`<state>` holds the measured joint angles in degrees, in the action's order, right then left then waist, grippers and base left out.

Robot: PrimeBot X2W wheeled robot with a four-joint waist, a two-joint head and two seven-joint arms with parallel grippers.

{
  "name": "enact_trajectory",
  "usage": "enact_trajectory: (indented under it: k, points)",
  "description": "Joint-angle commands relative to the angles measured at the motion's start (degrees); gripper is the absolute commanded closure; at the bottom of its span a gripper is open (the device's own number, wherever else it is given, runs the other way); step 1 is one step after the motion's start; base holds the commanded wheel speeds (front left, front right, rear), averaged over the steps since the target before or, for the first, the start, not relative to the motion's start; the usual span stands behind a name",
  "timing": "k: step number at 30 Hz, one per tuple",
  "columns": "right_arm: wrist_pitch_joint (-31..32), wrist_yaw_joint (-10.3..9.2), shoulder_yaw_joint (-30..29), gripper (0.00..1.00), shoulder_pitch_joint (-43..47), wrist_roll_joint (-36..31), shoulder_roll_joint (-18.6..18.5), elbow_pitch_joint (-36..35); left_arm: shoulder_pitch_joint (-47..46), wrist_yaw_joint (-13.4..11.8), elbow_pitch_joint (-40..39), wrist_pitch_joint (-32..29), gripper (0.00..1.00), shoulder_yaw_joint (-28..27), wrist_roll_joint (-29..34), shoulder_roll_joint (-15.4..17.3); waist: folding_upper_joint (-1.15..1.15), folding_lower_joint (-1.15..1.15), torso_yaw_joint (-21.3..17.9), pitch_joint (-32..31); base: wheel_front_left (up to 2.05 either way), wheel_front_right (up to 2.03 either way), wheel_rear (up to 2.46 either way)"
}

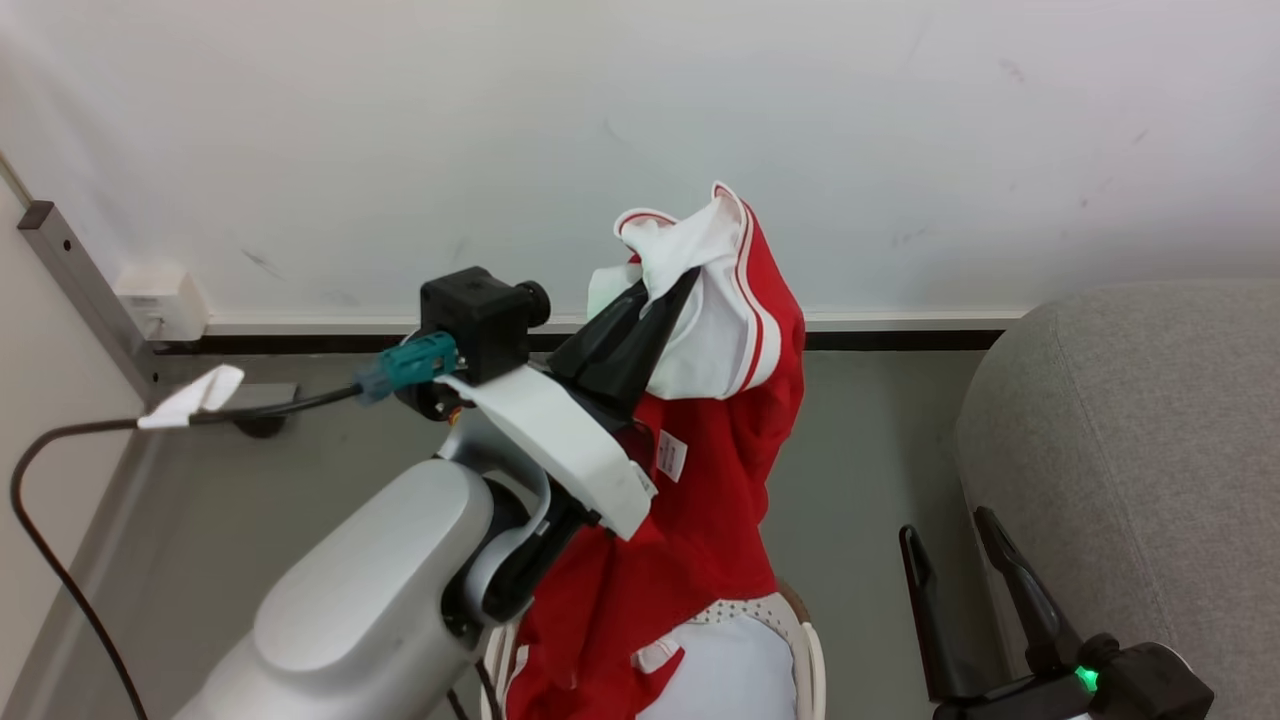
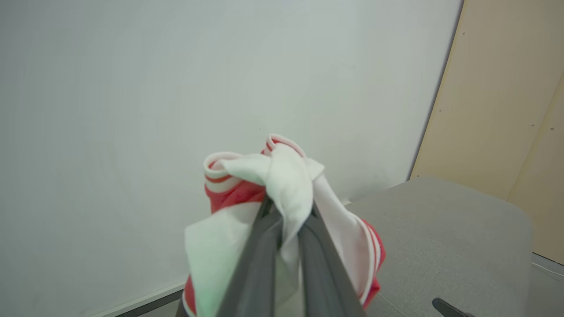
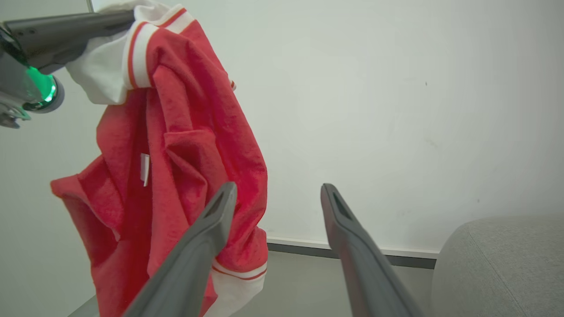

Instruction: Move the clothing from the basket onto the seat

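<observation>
The left end effector was clenched on the red garment, its two dark fingers pinched together on a bunched white panel with red-white striped trim; in the left wrist view the fingertips were shut on a fold of white cloth that rose between them. Held high in front of the white wall, the garment hung in a long drape with a small white label showing on its inner side. Its lower folds reached down over the left part of the basket's mouth. The cream-white basket stood on the grey-green floor at the near edge of the head view, with only a curve of its rim and a strip of holed wall visible. Inside it lay a pale surface, and I could not tell whether that was cloth or the basket bottom. A small red-and-white piece lay against the hanging folds at the basket's mouth. The right end effector was released, its fingers spread and empty, low above the floor between the basket and the rounded edge of the light-grey seat. From the right wrist view the garment hung from the left end effector at the upper left, its striped white hem above the floor. The seat carried none of the clothing on the parts shown.
</observation>
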<state>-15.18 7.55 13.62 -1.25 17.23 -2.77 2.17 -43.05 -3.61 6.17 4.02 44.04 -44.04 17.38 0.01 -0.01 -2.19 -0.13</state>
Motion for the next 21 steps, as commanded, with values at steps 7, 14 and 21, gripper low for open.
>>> enact_trajectory:
  k: [7,14,21]
  points:
    - [0.04,-0.12,3.56,0.00,-1.87,-1.08,-0.36,-0.20,1.99,-1.88,-3.79,-0.81,1.00,-0.37,-0.24,1.27,-0.01,0.01,-0.22,0.41,0.00,0.00,0.00]
    - [0.04,-0.12,10.80,0.00,-7.09,-1.98,-1.54,3.46,2.36,-2.04,-4.91,-0.81,1.00,0.85,0.23,0.32,-0.01,0.01,-0.48,0.16,0.00,0.00,0.00]
    - [0.06,-0.12,13.74,0.00,-13.58,-3.15,-1.20,13.03,2.83,-1.80,-6.04,-1.27,1.00,2.97,0.43,-1.35,-0.01,0.01,1.10,-0.37,0.00,0.00,0.00]
